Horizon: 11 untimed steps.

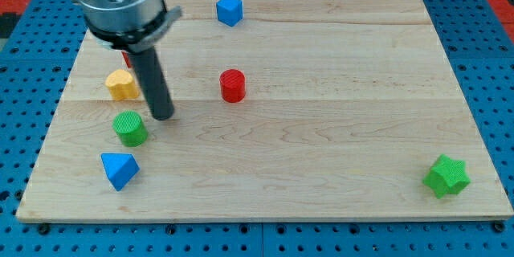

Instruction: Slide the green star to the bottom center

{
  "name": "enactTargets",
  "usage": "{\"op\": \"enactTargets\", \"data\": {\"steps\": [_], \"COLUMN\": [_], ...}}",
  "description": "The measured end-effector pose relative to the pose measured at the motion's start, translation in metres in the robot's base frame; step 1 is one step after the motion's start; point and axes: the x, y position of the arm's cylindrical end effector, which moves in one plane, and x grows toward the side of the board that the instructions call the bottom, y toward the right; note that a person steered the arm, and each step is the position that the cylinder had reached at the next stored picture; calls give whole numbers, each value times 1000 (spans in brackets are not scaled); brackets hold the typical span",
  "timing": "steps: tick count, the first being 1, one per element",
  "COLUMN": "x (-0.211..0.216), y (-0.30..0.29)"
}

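Note:
The green star lies near the board's bottom right corner. My tip rests on the board at the view's left, far from the star. It is just up and right of a green cylinder and right of a yellow block. A small red piece shows behind the rod, mostly hidden.
A red cylinder stands near the middle, right of my tip. A blue cube sits at the top. A blue triangular block lies at the bottom left. The wooden board sits on a blue pegboard.

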Motion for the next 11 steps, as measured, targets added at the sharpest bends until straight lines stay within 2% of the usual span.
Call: {"op": "enactTargets", "data": {"steps": [1, 2, 3, 5, 7, 8, 9, 10, 11], "x": [26, 41, 37, 30, 41, 97, 118, 112, 111], "y": [14, -51, -36, 209, 409, 413, 374, 268, 219]}}
